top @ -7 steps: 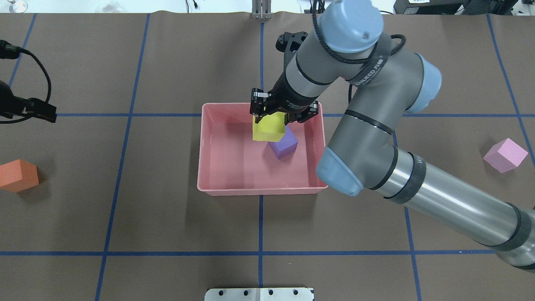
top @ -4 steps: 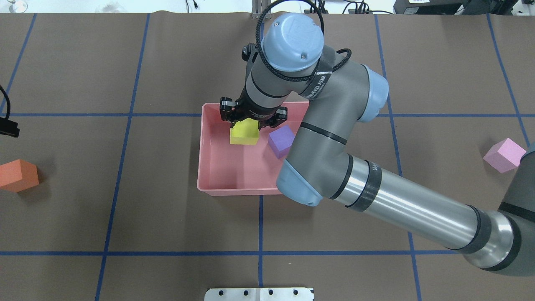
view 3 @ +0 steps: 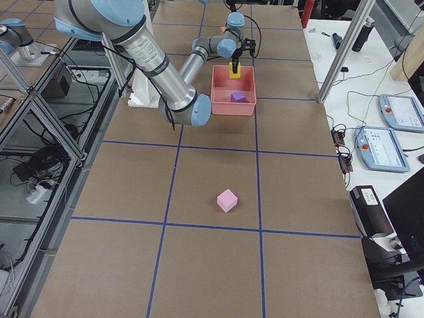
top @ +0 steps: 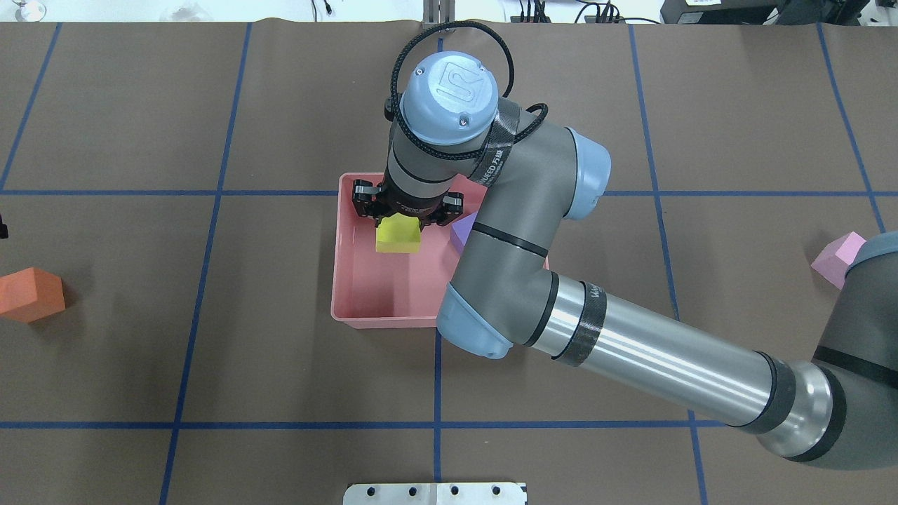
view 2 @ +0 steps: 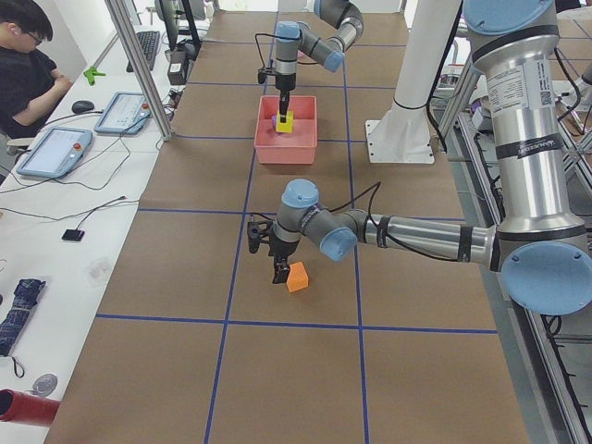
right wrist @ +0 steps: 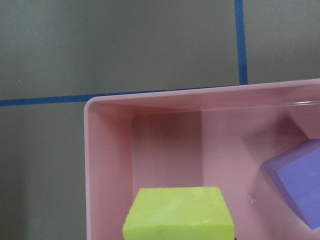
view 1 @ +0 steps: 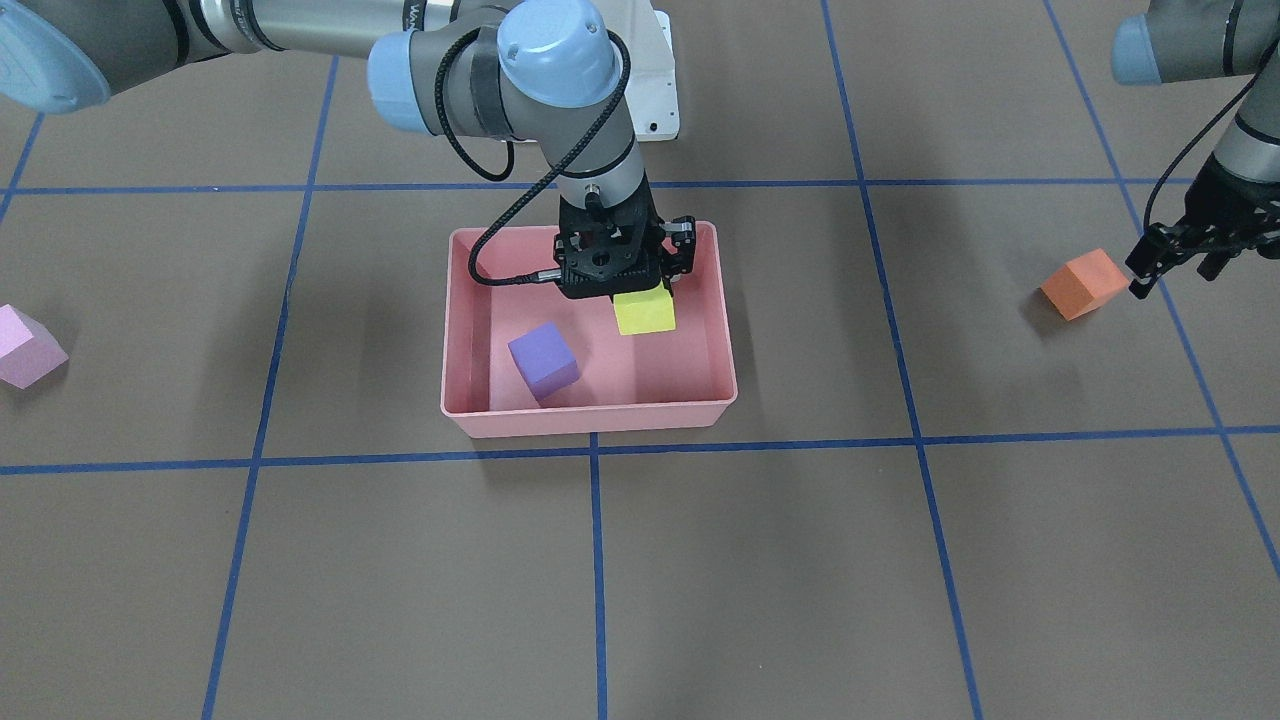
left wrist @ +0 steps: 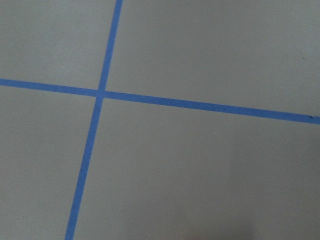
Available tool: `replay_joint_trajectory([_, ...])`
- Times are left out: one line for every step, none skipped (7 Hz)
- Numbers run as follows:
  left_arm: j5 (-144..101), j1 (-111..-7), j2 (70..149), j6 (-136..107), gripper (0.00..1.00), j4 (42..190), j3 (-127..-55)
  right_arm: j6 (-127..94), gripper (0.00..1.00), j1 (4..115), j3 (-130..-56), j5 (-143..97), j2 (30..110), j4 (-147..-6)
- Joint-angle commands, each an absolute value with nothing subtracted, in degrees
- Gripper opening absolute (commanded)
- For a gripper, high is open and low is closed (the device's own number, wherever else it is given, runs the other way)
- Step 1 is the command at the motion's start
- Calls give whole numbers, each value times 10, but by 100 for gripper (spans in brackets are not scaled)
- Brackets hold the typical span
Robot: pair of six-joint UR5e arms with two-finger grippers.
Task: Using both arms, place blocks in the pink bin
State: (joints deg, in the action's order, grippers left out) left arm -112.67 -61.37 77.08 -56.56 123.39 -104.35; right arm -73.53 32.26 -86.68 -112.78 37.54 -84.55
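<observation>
My right gripper [view 1: 628, 283] is shut on the yellow block [view 1: 644, 312] and holds it above the floor of the pink bin [view 1: 455, 330], towards the bin's left half in the overhead view [top: 398, 237]. The purple block [view 1: 543, 360] lies in the bin, apart from the yellow one. My left gripper [view 1: 1172, 272] hangs open and empty beside the orange block [view 1: 1083, 283], not touching it. The light pink block [view 1: 25, 345] lies on the table far out on my right side. The left wrist view shows only table and blue tape.
The right arm's forearm and elbow [top: 505, 294] cover the bin's right part in the overhead view. The white base plate [top: 435, 493] sits at the near table edge. An operator [view 2: 23, 74] sits at a side desk with tablets.
My right gripper has carried the yellow block leftwards across the bin, away from the purple block. My left gripper has moved left, almost out of the overhead view.
</observation>
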Motion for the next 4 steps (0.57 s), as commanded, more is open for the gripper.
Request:
replay_joint_trajectory([-1112, -586, 766, -647, 100, 1254, -1042, -735, 0, 320, -866, -1127, 378, -846])
replay_joint_trajectory([-1070, -538, 766, -701, 99, 1266, -1042, -736, 6, 320, -866, -1127, 378, -846])
replay_joint_trajectory([-1059, -519, 766, -717, 99, 1271, -1042, -735, 22, 320, -867, -1126, 379, -846])
replay_joint_trajectory([-1058, -513, 764, -716, 99, 1271, -1042, -735, 60, 320, -866, -1126, 380, -846])
